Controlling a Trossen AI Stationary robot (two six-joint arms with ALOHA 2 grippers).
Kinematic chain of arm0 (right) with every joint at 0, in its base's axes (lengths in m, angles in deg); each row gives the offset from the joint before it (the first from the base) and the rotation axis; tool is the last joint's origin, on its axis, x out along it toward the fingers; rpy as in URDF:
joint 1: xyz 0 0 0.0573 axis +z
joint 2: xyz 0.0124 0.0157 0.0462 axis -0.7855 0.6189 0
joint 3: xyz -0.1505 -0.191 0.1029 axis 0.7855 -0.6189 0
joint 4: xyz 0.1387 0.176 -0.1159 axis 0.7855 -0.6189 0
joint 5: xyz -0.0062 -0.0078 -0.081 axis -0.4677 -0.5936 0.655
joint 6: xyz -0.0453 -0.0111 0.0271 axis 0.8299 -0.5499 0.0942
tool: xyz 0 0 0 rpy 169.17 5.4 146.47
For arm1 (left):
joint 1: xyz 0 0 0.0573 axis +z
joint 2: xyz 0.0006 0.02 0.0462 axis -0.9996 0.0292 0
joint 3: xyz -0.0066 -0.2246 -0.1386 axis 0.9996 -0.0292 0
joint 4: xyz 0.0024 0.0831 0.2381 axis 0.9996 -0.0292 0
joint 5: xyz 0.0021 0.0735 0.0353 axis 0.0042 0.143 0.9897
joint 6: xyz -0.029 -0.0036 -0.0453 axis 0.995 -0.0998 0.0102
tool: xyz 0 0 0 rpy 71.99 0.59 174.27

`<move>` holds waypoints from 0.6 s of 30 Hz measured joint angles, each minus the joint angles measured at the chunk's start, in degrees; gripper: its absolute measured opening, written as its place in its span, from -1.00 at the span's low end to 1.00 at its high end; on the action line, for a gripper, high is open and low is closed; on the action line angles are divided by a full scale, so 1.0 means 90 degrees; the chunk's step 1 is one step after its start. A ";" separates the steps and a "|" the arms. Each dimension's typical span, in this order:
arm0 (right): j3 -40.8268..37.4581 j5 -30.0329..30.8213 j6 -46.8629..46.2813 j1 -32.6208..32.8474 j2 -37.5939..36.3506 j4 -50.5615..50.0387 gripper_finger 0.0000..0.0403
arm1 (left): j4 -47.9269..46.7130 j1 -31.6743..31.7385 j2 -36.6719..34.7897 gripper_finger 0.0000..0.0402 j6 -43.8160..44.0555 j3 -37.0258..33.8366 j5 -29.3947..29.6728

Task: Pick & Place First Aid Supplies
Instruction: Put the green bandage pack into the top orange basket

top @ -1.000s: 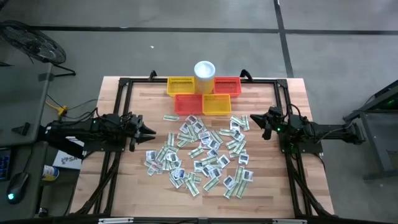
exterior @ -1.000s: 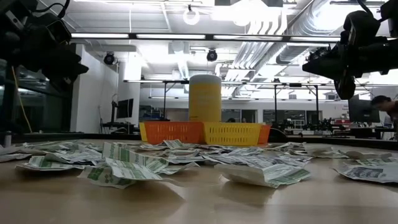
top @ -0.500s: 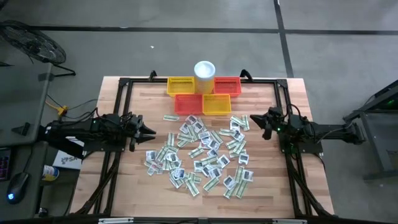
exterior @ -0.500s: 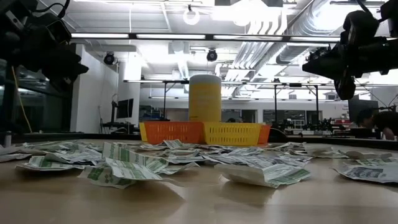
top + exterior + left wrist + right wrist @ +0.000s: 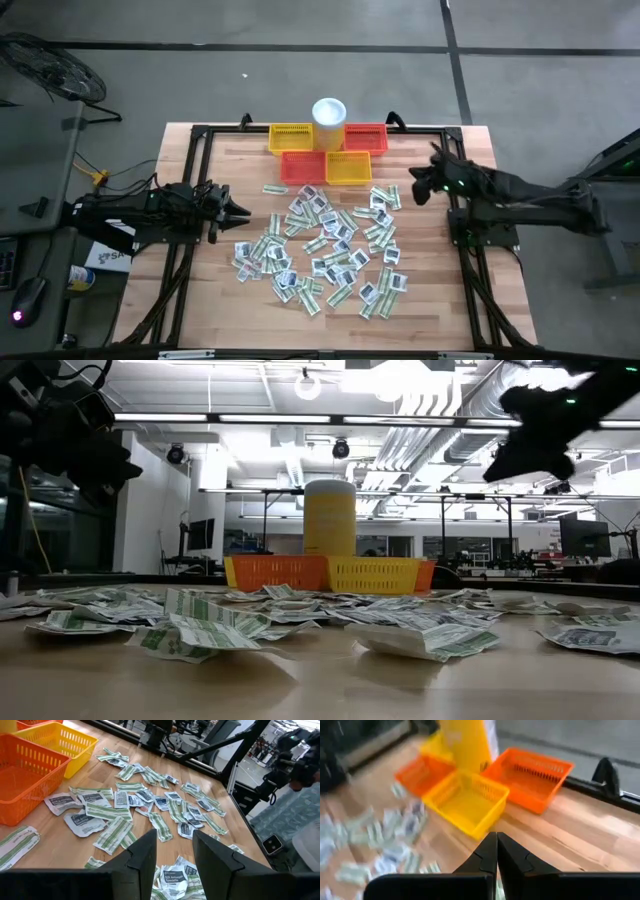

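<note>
Sachets strewn mid-desk, below the mesh baskets — between both arms. Left end effector part-open, empty, just beside them; right end effector shut, empty, raised near their far corner.

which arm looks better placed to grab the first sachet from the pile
Left, probably. The left gripper hangs at the pile's edge with its fingers open, pointed at the sachets. The right gripper is shut and faces the yellow basket, so it would have to open and turn first.
</note>
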 joint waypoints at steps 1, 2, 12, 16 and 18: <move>0.0185 -0.0310 0.0257 -0.0198 0.0305 -0.0049 -0.99 | -0.0001 -0.0001 0.0000 -0.37 0.0000 0.0000 0.0000; 0.0360 -0.0641 0.0507 -0.0384 0.0625 -0.0111 -0.99 | -0.0001 -0.0001 0.0000 -0.37 0.0000 0.0000 0.0000; 0.1471 -0.3490 0.2915 -0.1835 0.3074 -0.0678 -0.99 | 0.0001 -0.0001 0.0000 -0.37 0.0000 0.0000 0.0000; 0.1893 -0.3241 0.3743 -0.2112 0.3730 -0.1318 -0.99 | 0.0001 0.0001 0.0001 -0.37 0.0000 0.0000 0.0000; 0.2111 -0.3190 0.4290 -0.2228 0.4090 -0.1692 -0.98 | -0.0001 0.0000 0.0001 -0.37 0.0000 0.0000 0.0000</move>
